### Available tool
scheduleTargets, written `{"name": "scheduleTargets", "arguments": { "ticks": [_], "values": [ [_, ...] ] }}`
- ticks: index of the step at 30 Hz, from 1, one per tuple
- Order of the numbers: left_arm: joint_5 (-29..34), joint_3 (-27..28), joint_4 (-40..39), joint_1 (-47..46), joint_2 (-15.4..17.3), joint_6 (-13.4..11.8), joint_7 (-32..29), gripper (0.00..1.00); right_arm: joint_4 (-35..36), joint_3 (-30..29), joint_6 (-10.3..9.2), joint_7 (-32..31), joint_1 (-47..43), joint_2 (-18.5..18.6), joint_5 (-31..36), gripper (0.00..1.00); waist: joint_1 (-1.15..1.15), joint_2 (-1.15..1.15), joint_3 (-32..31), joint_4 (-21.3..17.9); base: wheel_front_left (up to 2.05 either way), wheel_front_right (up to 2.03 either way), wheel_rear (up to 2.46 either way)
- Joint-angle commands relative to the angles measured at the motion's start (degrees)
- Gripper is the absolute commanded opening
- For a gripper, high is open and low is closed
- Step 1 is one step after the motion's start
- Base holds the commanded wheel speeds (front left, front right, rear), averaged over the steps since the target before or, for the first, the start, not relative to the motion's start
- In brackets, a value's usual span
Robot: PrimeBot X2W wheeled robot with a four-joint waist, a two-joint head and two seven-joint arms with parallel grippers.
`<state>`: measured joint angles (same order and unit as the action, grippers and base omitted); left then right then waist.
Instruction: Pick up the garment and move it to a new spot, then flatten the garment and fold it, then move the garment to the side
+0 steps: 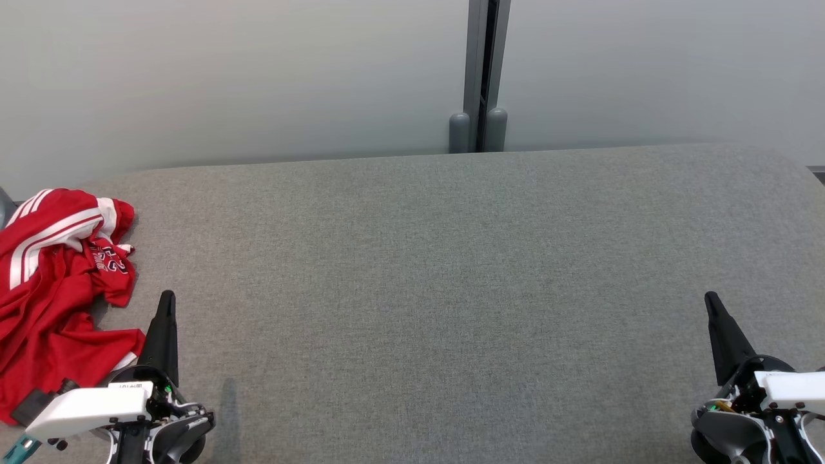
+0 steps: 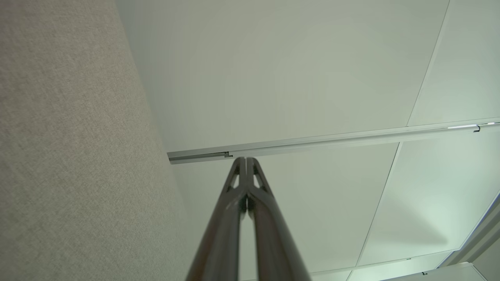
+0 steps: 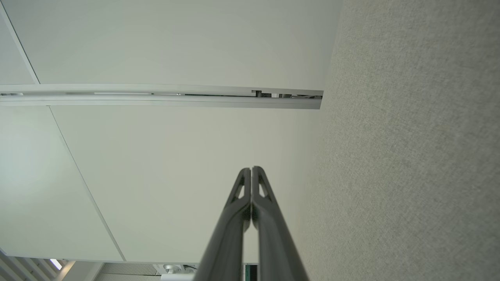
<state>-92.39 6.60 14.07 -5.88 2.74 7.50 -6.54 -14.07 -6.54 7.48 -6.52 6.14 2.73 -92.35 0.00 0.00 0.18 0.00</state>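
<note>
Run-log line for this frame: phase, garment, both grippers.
phase: pre-pick | garment: red, crumpled, table left edge | left gripper: shut, empty, beside garment | right gripper: shut, empty, table right side

Left gripper (image 2: 246,160) fingers pressed together, empty; grey fabric surface (image 2: 70,156) left, pale wall panels (image 2: 293,78) ahead

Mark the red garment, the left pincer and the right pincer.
red garment (image 1: 45,290), head view, on its crumpled red middle.
left pincer (image 1: 167,299), head view, at its shut fingertips.
right pincer (image 1: 711,299), head view, at its shut fingertips.
</note>
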Motion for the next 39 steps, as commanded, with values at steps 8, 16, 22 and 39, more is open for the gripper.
{"name": "scheduleTargets", "arguments": {
  "ticks": [8,16,22,39],
  "values": [
    [0.0,0.1,0.0,-0.8,0.1,0.3,-0.1,0.0,-0.1,0.0,0.02,0.0,0.3,0.3,-0.1,0.0,0.0,0.0,0.0,0.0,0.0,0.0,0.0],
    [0.0,0.1,0.0,-0.8,0.1,0.3,-0.1,0.0,-0.1,0.0,0.02,0.0,0.3,0.3,-0.1,0.0,0.0,0.0,0.0,0.0,0.0,0.0,0.0],
    [0.0,-0.1,0.4,0.2,-0.1,0.0,0.0,1.0,-0.3,0.0,0.01,0.0,-0.2,-0.1,0.0,1.0,0.0,0.0,0.0,0.0,0.0,0.0,0.0],
    [2.6,-2.5,-1.9,1.0,-0.1,0.0,4.3,1.0,4.3,4.1,0.01,4.4,-1.3,-0.4,3.1,1.0,0.0,0.0,0.0,0.0,0.0,0.0,0.0]
  ]
}}
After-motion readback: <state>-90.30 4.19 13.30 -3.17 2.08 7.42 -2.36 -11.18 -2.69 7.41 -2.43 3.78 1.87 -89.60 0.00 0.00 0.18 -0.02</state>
